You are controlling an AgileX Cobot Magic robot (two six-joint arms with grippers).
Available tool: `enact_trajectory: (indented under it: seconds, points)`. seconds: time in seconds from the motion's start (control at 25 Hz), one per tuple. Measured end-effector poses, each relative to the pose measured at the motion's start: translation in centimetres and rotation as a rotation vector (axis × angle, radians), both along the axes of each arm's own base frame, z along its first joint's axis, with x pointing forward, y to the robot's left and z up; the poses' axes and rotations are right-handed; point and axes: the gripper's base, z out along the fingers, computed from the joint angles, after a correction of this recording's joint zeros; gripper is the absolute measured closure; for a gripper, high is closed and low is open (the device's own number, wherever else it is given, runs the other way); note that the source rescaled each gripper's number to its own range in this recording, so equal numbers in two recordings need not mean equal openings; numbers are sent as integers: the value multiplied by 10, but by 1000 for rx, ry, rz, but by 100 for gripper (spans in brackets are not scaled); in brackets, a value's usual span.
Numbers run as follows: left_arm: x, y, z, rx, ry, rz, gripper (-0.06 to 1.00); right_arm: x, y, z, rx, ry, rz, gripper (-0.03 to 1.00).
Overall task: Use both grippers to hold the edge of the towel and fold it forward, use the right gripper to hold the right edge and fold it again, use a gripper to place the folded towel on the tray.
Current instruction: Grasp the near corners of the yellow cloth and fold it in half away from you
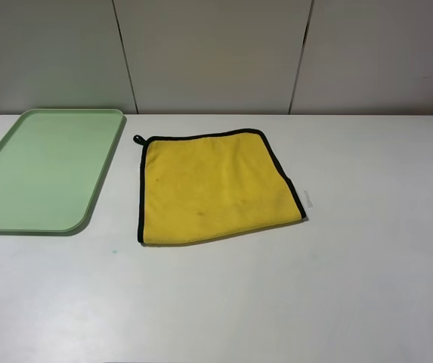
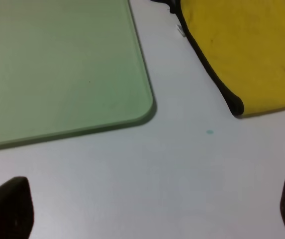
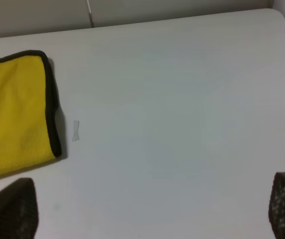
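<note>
The yellow towel (image 1: 212, 189) lies flat at the table's middle. Black trim runs along its left, far and right edges; its near edge shows plain yellow. Its black corner loop (image 1: 137, 139) sits at the far left corner. The pale green tray (image 1: 42, 170) lies bare to its left. Neither gripper shows in the high view. In the left wrist view the left gripper (image 2: 149, 214) is open and empty over bare table, short of the tray (image 2: 57, 64) and the towel's corner (image 2: 251, 50). In the right wrist view the right gripper (image 3: 147, 214) is open and empty, with the towel's right edge (image 3: 13, 109) ahead of it.
A small white scrap (image 1: 307, 198) lies on the table just right of the towel; it also shows in the right wrist view (image 3: 76, 130). A tiny teal speck (image 1: 114, 251) marks the table near the tray's corner. Grey wall panels (image 1: 216, 53) stand behind the white table.
</note>
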Motion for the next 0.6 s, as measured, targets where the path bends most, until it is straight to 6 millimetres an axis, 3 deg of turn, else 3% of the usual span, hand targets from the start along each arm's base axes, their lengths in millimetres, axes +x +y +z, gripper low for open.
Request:
enact_trajectory:
  seconds: [0.6]
  points:
    - [0,0,0,0,0,0,-6,0,0,0,0,0,0,-3]
